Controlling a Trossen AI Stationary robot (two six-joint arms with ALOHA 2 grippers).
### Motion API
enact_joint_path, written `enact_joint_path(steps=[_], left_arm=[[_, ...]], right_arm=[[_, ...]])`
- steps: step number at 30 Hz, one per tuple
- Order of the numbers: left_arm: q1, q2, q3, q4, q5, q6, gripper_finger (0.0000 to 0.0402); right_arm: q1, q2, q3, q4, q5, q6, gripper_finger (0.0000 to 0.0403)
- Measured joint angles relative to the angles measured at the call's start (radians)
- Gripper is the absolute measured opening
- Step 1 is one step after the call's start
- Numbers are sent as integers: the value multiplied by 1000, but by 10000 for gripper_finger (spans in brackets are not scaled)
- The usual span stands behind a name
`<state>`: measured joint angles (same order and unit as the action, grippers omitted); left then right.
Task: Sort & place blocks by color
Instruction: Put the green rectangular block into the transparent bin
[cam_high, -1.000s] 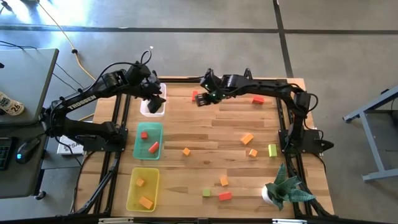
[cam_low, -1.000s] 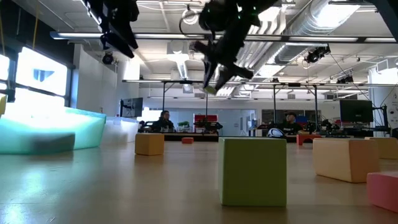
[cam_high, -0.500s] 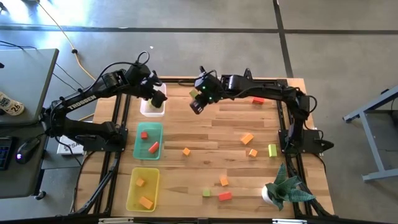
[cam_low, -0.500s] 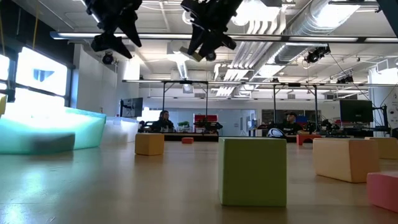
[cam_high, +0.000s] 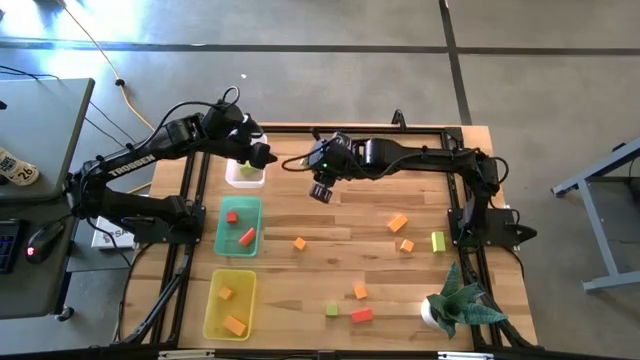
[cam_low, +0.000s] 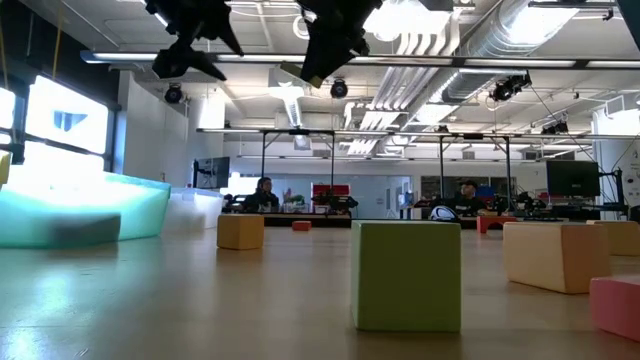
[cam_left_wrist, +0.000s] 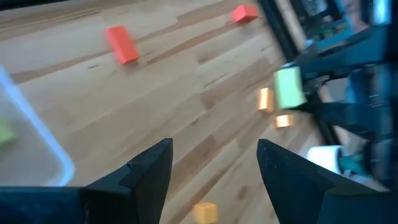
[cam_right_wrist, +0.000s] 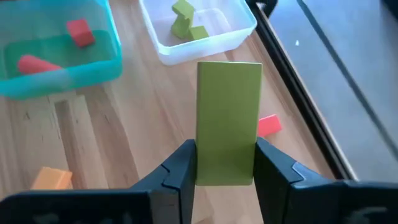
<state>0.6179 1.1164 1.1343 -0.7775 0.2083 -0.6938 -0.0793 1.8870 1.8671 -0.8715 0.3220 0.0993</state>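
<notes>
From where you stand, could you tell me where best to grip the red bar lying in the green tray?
Grip the red bar across its narrow width, mid-length, coming straight down. It lies flat and diagonal in the green tray, so turn the fingers square to its long sides.

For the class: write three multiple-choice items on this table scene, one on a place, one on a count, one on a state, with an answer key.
1. Where is the right pincer?
A. over the yellow tray
B. over bare table, between the clear tray and the loose blocks
C. beside the plant

2. How many red blocks lie in the green tray?
A. none
B. two
C. five

3. What is the state of the left pincer?
A. open and empty
B. shut on an orange block
C. shut on a red block

Key: B, the high view shows it right of the clear tray; B, two red pieces show there from above; A, the left wrist view shows its fingers apart with only table between them, while the right pincer holds the yellow-green bar.
</notes>
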Motion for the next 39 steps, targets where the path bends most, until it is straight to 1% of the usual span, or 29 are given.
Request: enact_joint_path(steps=[8,11,16,20,26,32,35,39], left_arm=[[-99,0,0,148,-19,-115,223],[-136,0,0,181,-62,-142,223],[-186,10,0,179,-133,-166,223],[-220,36,0,178,-124,-172,223],[-269,100,0,209,-126,-188,223],[-280,138,0,261,-126,-190,222],[-280,143,0,261,-128,-189,213],[-280,145,0,261,-129,-186,179]], right_arm=[[33,0,0,28,-2,-106,104],[45,0,0,50,-16,-131,104],[66,0,0,87,-18,-171,104],[78,0,0,112,-19,-213,104],[82,0,0,122,-19,-213,105],[86,0,1,121,-17,-213,105],[89,0,1,119,-19,-211,105],[89,0,1,114,-19,-212,105]])
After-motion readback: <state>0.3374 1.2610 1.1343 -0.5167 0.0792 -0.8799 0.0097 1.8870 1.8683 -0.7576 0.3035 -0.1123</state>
